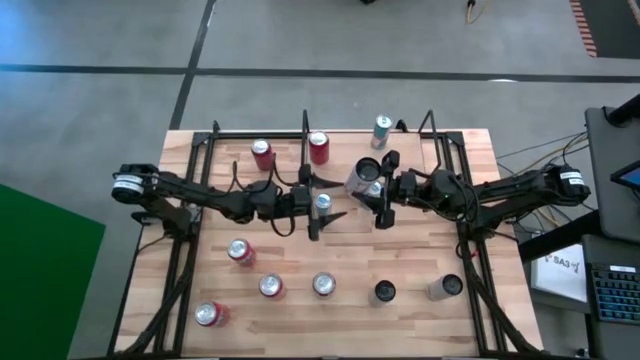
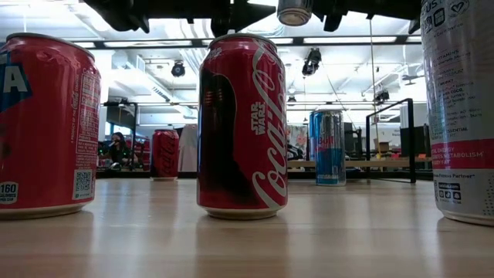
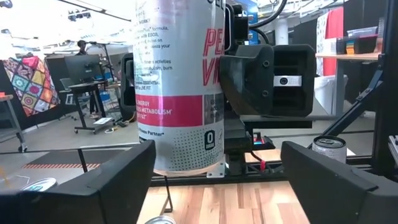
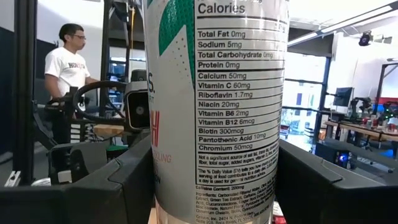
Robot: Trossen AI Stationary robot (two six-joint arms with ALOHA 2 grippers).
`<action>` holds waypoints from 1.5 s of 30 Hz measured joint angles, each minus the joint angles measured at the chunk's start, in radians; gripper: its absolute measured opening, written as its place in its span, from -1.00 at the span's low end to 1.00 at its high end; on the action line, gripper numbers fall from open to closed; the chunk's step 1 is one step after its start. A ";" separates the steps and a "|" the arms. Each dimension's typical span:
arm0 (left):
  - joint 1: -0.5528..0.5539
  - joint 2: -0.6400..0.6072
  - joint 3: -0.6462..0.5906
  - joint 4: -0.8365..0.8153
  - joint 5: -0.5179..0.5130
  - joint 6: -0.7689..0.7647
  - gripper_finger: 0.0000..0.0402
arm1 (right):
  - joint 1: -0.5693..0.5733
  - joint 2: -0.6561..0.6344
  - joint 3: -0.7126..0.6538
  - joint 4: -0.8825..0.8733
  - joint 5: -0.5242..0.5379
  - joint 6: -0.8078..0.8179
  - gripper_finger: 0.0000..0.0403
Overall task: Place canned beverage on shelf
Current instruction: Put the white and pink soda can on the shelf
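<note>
My right gripper (image 1: 368,186) is shut on a tall white can (image 1: 360,178) over the middle of the table, lifted high. The can's base shows at the top of the low view (image 2: 293,11). My left gripper (image 1: 322,218) is open and empty just left of it, facing the can (image 3: 180,93), and hovers over a silver-topped can (image 1: 322,203) that stands on the table. The shelf (image 2: 386,163), a light-wood board in a thin black frame, stands at the table's far side. My right gripper pinches the white can's wall (image 4: 217,124) between its two fingers, one on each opposite side, about mid-height. The fingers (image 4: 106,180) come level from the table's right side. The can is upright and lifted clear of the table.
Two red cans (image 1: 262,153) (image 1: 318,147) and a teal can (image 1: 382,130) stand at the far side near the shelf. Several cans stand along the near side, among them a red one (image 1: 240,252), a black one (image 1: 383,292) and a silver one (image 1: 445,287). A person (image 4: 65,68) stands beyond the table.
</note>
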 joint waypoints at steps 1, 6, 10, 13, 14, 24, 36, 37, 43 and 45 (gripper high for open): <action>0.002 0.000 0.000 0.003 0.000 0.000 0.72 | 0.000 0.000 0.000 0.000 0.000 0.000 0.22; 0.006 0.000 -0.001 0.013 -0.006 0.023 0.89 | 0.000 0.000 0.000 -0.002 0.007 -0.002 0.22; 0.010 0.005 0.008 0.019 -0.021 0.065 0.93 | 0.000 0.000 -0.001 -0.019 0.025 -0.012 0.22; 0.021 0.028 0.031 0.024 -0.035 0.067 0.94 | 0.000 0.001 -0.002 -0.022 0.027 -0.011 0.22; 0.026 0.041 0.040 0.022 -0.037 0.065 0.94 | 0.000 0.001 -0.002 -0.022 0.026 -0.011 0.22; 0.041 0.142 0.125 0.028 -0.035 0.052 0.90 | 0.000 0.002 -0.002 -0.022 0.024 -0.010 0.22; 0.043 0.142 0.126 0.035 -0.037 0.045 0.26 | 0.000 0.002 -0.002 -0.031 0.024 0.004 0.22; 0.043 0.142 0.126 0.034 -0.037 0.045 0.21 | 0.000 0.002 -0.002 -0.034 0.024 0.006 0.22; 0.043 0.142 0.125 0.032 -0.038 0.042 0.14 | 0.000 0.002 -0.002 -0.046 0.024 0.016 0.31; 0.043 0.142 0.125 0.027 -0.038 0.043 0.14 | 0.000 0.002 -0.002 -0.050 0.023 0.024 0.39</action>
